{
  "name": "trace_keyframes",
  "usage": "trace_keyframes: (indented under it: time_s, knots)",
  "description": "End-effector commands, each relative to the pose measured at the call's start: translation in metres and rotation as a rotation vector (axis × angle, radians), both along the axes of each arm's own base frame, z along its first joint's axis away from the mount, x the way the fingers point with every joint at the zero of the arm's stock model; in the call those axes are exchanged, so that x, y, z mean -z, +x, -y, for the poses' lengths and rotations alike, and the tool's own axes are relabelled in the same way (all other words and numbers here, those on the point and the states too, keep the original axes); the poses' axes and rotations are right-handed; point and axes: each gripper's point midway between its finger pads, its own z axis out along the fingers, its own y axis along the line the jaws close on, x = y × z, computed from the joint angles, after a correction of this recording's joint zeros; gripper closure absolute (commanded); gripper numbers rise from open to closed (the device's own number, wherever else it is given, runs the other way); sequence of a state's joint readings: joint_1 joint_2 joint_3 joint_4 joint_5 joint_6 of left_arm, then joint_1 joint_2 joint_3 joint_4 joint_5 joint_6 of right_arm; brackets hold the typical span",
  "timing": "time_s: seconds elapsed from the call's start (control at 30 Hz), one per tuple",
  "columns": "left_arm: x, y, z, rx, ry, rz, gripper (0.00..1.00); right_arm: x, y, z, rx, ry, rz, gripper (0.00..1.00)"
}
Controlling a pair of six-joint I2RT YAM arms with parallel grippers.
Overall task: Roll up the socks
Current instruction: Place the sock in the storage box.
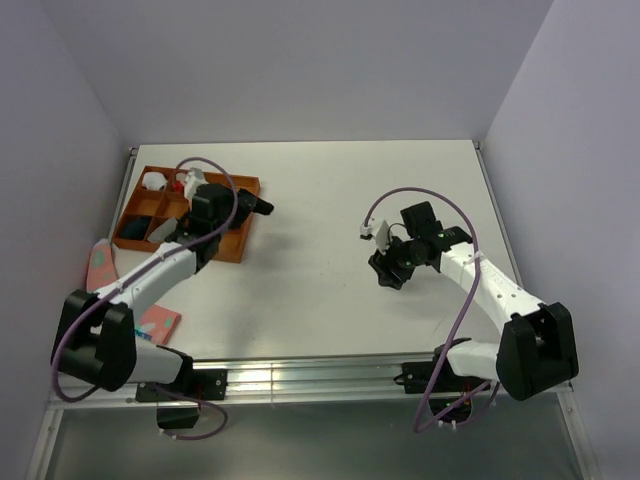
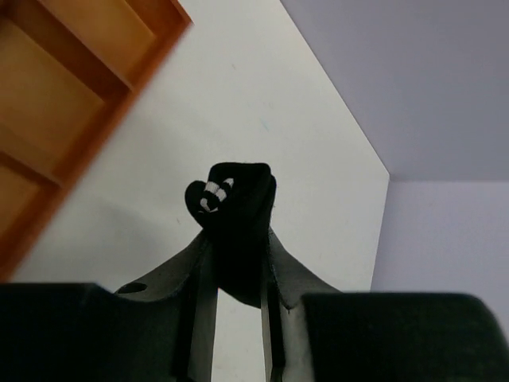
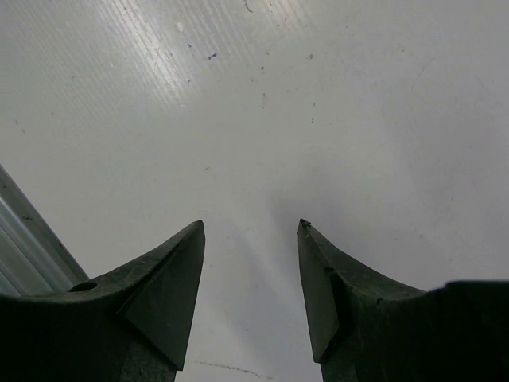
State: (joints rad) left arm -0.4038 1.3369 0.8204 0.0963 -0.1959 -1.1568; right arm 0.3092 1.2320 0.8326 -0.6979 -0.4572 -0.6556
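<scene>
Black sock [image 2: 238, 199], balled up with white cuff stripes showing, is pinched between the fingers of the left gripper [image 2: 236, 248], over the table [image 1: 330, 190] just off the far right corner of the orange tray [image 1: 228, 256]. Tray is divided: white bundle [image 1: 153, 181] in the far-left compartment, a red bit [image 1: 178, 186] beside it, a dark item [image 1: 150, 208] and a grey-white bundle [image 1: 161, 230] in nearer compartments; the arm hides the rest. Right gripper [image 3: 250, 239] is partly open over the table, well apart from the tray; a pink sock [image 1: 100, 262] lies at the table's left edge.
</scene>
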Motion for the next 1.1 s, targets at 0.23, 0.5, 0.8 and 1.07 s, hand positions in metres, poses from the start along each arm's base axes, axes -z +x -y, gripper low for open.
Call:
trace_keyframes:
  time_s: [0.23, 0.5, 0.8, 1.07]
  knots:
    - [0.039, 0.055, -0.062, 0.036, 0.075, -0.120, 1.00, -0.002, 0.013, -0.001, 0.008, 0.019, 0.036, 0.43]
    - [0.066, 0.083, -0.071, 0.041, 0.086, -0.177, 1.00, -0.003, 0.013, -0.004, 0.005, 0.034, 0.030, 0.44]
    - [0.106, 0.087, -0.093, -0.009, 0.101, -0.296, 1.00, 0.003, 0.011, -0.005, 0.000, 0.034, 0.015, 0.44]
    - [0.136, 0.079, -0.099, -0.014, 0.146, -0.429, 1.00, 0.004, 0.010, -0.005, -0.002, 0.037, 0.005, 0.45]
